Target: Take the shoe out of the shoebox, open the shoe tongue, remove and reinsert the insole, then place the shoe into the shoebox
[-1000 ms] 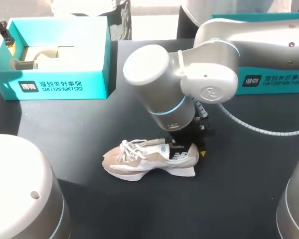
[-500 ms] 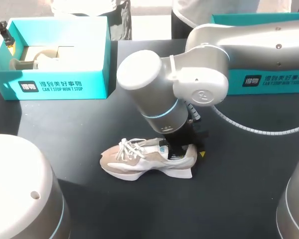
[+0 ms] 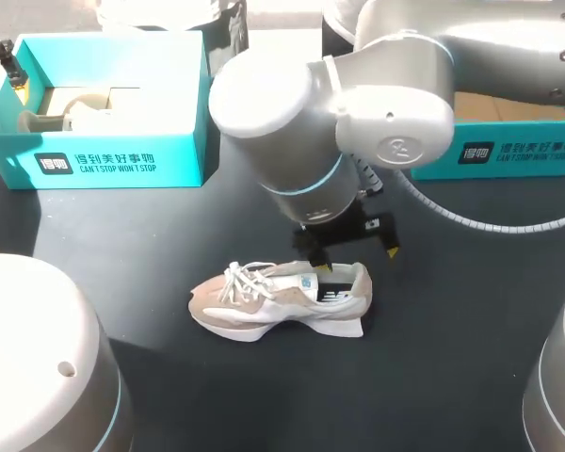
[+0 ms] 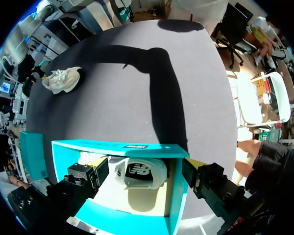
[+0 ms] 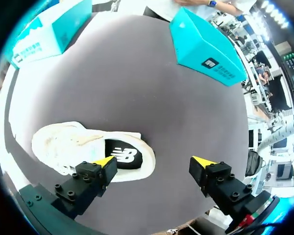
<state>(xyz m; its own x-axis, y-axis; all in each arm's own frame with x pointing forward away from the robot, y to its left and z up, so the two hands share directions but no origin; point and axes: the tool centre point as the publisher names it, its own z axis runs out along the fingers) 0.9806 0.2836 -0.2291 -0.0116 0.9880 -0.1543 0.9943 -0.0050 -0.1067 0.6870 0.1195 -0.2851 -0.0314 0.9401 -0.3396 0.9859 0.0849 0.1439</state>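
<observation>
Head view first: what takes up the most room?

— The dark table, and over it the right arm. It comes in from the far right, runs left past the middle, then bends at its thick grey joint and points down.

And the boxes?

— The open teal shoebox stands at the far left. A second teal box sits at the far right, partly behind the arm.

Where is the shoe?

— The shoe stands on its sole in the near middle of the table, toe to the left and heel to the right. It is well apart from both boxes.

Does the right gripper have it?

— No. The right gripper hangs just above the heel with its fingers spread wide. In the right wrist view one yellow tip stands over the heel opening and the other over bare table, so the right gripper grips nothing.

And the left one?

— In the left wrist view the left gripper is over the shoebox, fingers wide apart and holding nothing. A second shoe lies inside the box.
</observation>
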